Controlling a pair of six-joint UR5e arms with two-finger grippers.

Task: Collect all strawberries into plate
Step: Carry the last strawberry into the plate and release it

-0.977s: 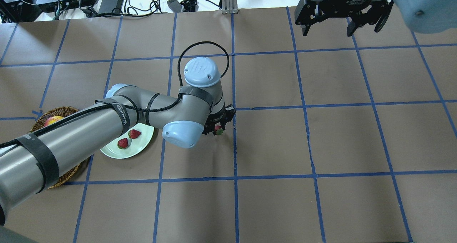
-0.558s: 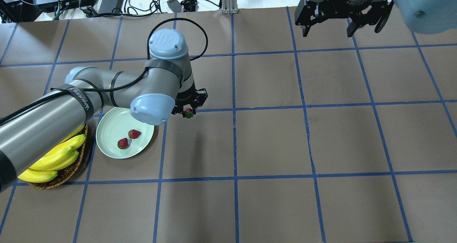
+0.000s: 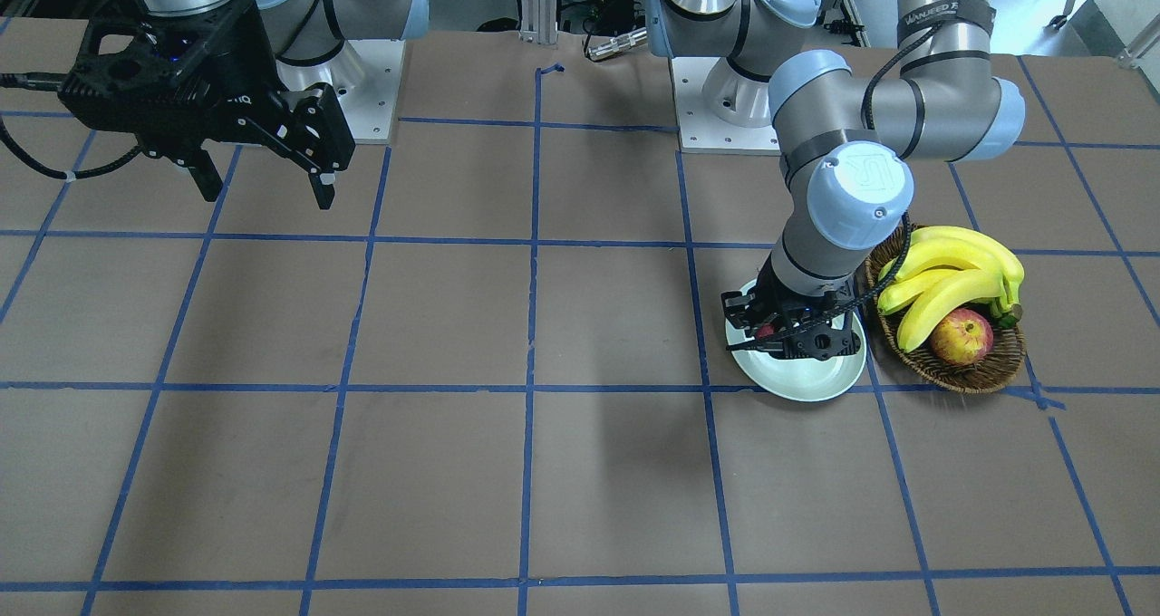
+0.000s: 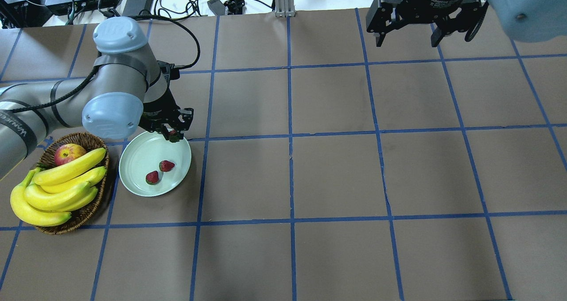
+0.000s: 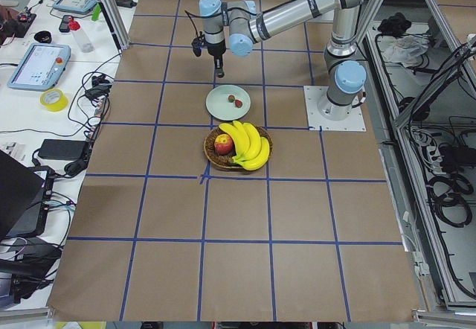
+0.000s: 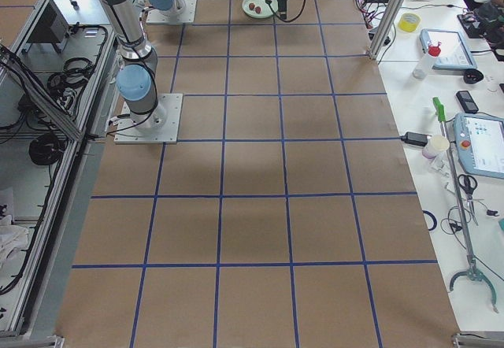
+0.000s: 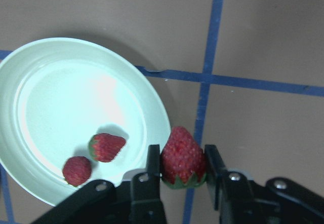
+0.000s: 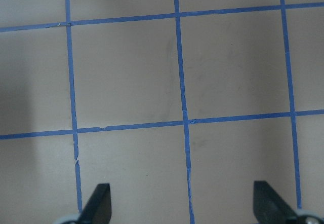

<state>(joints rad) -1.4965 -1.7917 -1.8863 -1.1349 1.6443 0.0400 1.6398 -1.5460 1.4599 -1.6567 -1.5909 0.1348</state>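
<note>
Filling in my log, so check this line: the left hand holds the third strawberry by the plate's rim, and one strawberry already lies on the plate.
The count is wrong. Not one but two strawberries already lie on the plate, as the left wrist-mounted view shows. The rest stands: the left hand holds the third strawberry by the plate's rim.

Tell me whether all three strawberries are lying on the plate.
No: two strawberries lie on the plate, while the third strawberry is held in the left gripper's jaws by its rim.
</note>
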